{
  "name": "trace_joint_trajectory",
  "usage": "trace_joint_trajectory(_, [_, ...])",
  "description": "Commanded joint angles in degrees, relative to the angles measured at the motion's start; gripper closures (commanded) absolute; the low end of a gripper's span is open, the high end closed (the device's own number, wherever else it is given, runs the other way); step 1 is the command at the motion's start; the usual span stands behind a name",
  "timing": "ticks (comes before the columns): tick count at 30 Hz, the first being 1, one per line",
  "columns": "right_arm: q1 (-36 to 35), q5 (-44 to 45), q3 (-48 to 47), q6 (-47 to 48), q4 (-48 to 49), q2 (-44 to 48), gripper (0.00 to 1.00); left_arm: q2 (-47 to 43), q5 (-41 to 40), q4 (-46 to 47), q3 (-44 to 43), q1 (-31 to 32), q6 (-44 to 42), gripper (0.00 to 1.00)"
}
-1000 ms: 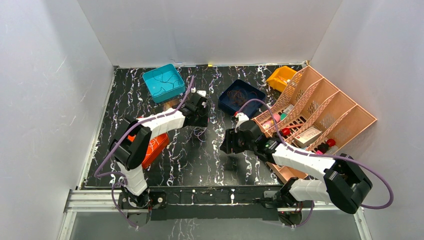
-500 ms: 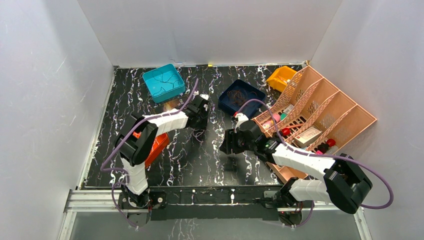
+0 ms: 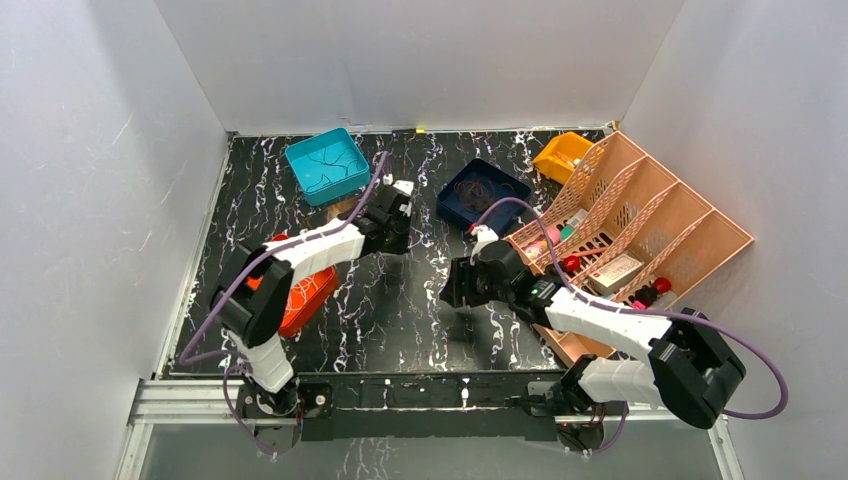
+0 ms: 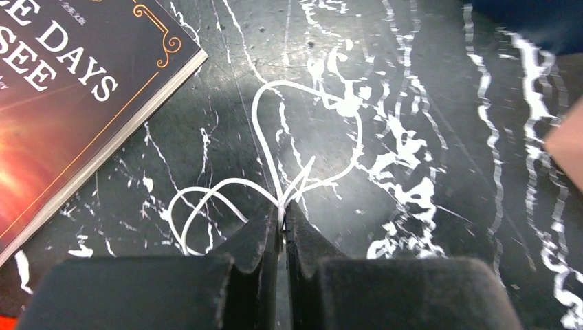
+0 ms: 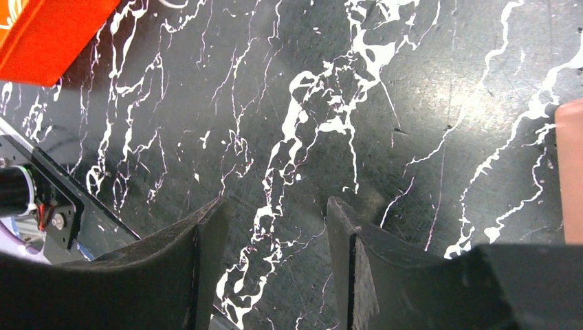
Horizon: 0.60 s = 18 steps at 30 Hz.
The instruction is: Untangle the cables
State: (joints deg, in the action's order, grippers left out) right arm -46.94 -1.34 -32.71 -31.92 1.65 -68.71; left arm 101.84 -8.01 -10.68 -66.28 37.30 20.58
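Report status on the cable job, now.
Left gripper shut on white cable. Right gripper open, empty. Cable's loops held above table; book nearby, not touching.

The dark book with white letters [image 4: 62, 89] is cut off by the left edge. Part of the thin white cable [image 4: 256, 120] hides between the black fingers [image 4: 258, 240]. The wires [image 3: 483, 190] in the dark blue tray [image 3: 447, 203] are too tiny to tell apart.

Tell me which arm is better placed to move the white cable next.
Left. The left gripper is shut on the white cable where its loops meet; the right gripper hangs open over the table, holding nothing.
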Motion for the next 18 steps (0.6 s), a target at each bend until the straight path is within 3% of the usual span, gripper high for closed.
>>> trace_joint_trajectory(1, [0.1, 4.6, 0.0, -3.0, 2.6, 3.3, 0.37, -10.3, 3.8, 0.4, 3.9, 0.2, 0.9, 1.00])
trace_joint_trajectory(10, [0.2, 8.3, 5.2, -13.7, 18.5, 11.1, 0.37, -24.1, 6.9, 6.4, 17.0, 1.9, 9.0, 1.00])
trace_joint_trajectory(18, [0.2, 7.8, -0.1, -20.2, 17.6, 5.1, 0.37, -27.6, 7.0, 11.7, 21.4, 5.6, 11.0, 1.00])
